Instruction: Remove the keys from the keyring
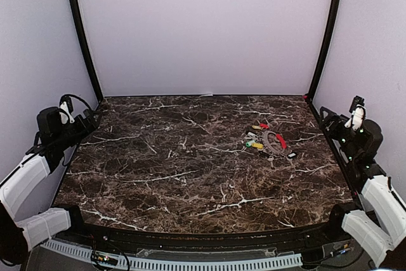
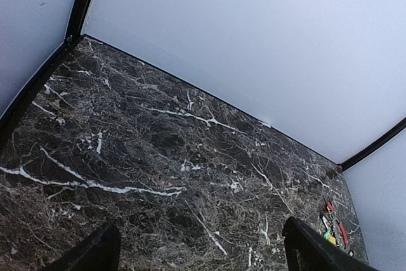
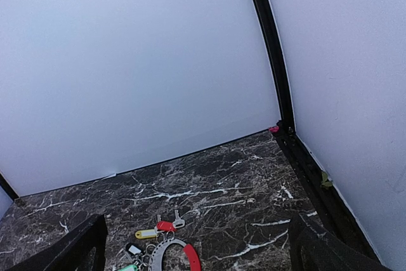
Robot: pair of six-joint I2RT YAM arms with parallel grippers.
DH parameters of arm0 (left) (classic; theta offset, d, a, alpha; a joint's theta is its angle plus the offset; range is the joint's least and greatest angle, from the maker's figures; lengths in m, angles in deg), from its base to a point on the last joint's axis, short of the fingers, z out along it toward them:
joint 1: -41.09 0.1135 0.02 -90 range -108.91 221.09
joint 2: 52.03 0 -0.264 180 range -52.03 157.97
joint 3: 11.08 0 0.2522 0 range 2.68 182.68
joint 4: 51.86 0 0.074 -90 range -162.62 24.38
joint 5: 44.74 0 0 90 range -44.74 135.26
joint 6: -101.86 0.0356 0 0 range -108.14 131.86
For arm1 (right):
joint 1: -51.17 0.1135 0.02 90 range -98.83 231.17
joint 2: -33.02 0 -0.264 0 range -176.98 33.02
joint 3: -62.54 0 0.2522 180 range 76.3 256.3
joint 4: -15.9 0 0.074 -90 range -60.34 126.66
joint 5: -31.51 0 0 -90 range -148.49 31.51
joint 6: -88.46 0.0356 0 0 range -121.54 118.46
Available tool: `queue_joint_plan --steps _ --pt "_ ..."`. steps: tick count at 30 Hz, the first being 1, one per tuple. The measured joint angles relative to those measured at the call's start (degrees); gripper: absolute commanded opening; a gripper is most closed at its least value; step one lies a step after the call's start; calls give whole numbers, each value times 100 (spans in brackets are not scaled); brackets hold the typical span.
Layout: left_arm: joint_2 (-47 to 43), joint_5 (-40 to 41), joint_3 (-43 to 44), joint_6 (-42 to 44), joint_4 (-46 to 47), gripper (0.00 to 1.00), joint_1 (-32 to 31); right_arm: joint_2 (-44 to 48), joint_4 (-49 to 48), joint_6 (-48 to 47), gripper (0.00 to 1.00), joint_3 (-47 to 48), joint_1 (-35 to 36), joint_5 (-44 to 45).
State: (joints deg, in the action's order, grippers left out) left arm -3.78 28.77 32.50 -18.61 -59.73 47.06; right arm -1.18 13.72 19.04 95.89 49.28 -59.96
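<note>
The keyring (image 1: 274,141), a grey-silver ring with a red segment, lies flat on the marble table right of centre. The keys (image 1: 256,136) hang on its left side with red, yellow and green covers. In the right wrist view the keyring (image 3: 162,248) lies at the bottom edge, with a red key (image 3: 166,226), a yellow tag (image 3: 144,233) and a plain silver key (image 3: 178,221) beside it. The keys also show small at the lower right of the left wrist view (image 2: 333,231). My left gripper (image 1: 89,118) is open and empty at the far left edge. My right gripper (image 1: 328,117) is open and empty at the right edge, apart from the keyring.
The dark marble table (image 1: 177,169) is enclosed by white walls with black corner posts (image 1: 81,30). A black rail (image 3: 311,176) runs along the table's right edge, with a small pink piece (image 3: 273,129) at the back right corner.
</note>
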Motion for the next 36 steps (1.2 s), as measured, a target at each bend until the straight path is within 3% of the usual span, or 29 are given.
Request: queue_joint_plan --steps 9,17,22,31,36 --pt "28 -31 319 -254 -525 99 0 -107 275 125 99 39 0 175" --pt "282 -1123 1270 -264 -693 94 0 -616 597 234 99 450 0 -15" --pt "782 -1523 2293 258 -1005 91 -44 -1670 1119 278 94 1104 0 -566" --pt "1003 -1661 2179 1062 -1495 92 -229 -3969 2024 210 76 1578 448 -1012" --pt "992 -1497 2155 1331 -1624 92 -229 -4778 2135 184 66 1899 820 -1075"
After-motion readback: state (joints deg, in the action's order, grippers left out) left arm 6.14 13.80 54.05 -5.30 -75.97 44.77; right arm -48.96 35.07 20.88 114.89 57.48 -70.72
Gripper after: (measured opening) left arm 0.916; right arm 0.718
